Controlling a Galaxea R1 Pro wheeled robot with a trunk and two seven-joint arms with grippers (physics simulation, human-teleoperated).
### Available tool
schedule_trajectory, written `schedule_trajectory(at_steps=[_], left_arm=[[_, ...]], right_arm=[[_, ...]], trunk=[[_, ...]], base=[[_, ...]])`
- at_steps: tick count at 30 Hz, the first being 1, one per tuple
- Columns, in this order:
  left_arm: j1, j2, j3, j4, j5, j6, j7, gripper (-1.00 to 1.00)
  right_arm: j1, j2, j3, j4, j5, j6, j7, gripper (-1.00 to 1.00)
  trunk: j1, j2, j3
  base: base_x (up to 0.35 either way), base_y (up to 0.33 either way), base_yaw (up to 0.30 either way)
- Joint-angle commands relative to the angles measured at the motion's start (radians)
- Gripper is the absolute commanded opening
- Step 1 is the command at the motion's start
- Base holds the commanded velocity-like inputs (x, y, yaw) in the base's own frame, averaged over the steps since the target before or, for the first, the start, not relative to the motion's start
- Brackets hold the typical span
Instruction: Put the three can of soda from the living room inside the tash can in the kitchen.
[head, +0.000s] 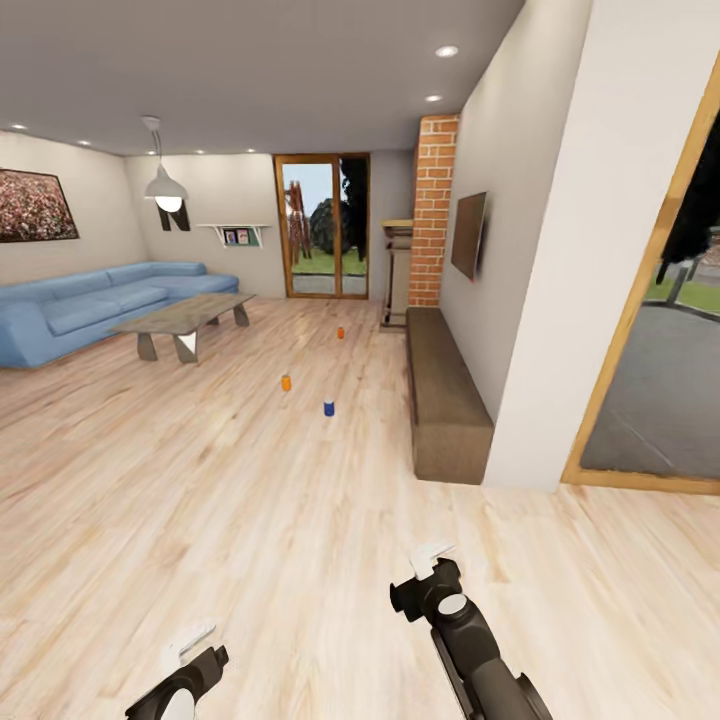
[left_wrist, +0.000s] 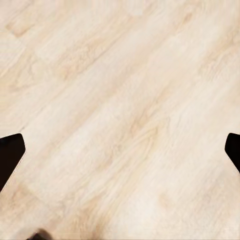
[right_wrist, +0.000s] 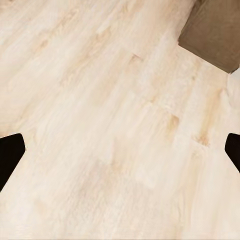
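Note:
Three soda cans stand upright on the light wood floor of the living room, well ahead of me in the head view: a blue can (head: 328, 407) nearest, an orange can (head: 286, 382) just left of it, and a second orange can (head: 340, 332) farther back. My left gripper (head: 190, 643) and right gripper (head: 432, 560) hang low at the near edge, far short of the cans. Both wrist views look down at bare floor, with the dark fingertips (left_wrist: 10, 152) (right_wrist: 10, 152) spread wide apart and nothing between them. The trash can and the kitchen are out of view.
A long low dark-wood cabinet (head: 445, 395) runs along the right wall under a black TV (head: 468, 235), with a brick column (head: 434, 210) behind. A blue sofa (head: 90, 305) and coffee table (head: 185, 320) stand at the left. A wood-framed opening (head: 640, 330) is at the right.

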Motion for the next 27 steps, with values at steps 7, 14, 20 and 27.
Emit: schedule_trajectory(at_steps=[7,14,20,27], left_arm=[[0.000,0.000,-0.001,0.000,-0.002,0.000,0.001,1.00],[0.000,0.000,-0.003,0.000,-0.002,0.000,0.002,1.00],[0.000,0.000,-0.004,0.000,-0.003,0.000,0.002,1.00],[0.000,0.000,-0.005,0.001,-0.003,0.000,0.002,1.00]], right_arm=[[0.001,-0.002,0.000,0.001,0.000,-0.004,0.000,1.00],[0.000,-0.007,0.000,0.003,-0.001,-0.004,0.001,1.00],[0.001,-0.008,0.000,0.003,-0.001,-0.005,0.002,1.00],[0.001,-0.011,0.000,0.005,-0.001,-0.005,0.002,1.00]], trunk=[[0.000,0.000,0.000],[0.000,0.000,0.000],[0.000,0.000,0.000],[0.000,0.000,0.000]], base=[[0.340,0.023,0.293],[0.343,0.002,0.088],[0.343,0.000,0.011],[0.343,0.000,0.027]])
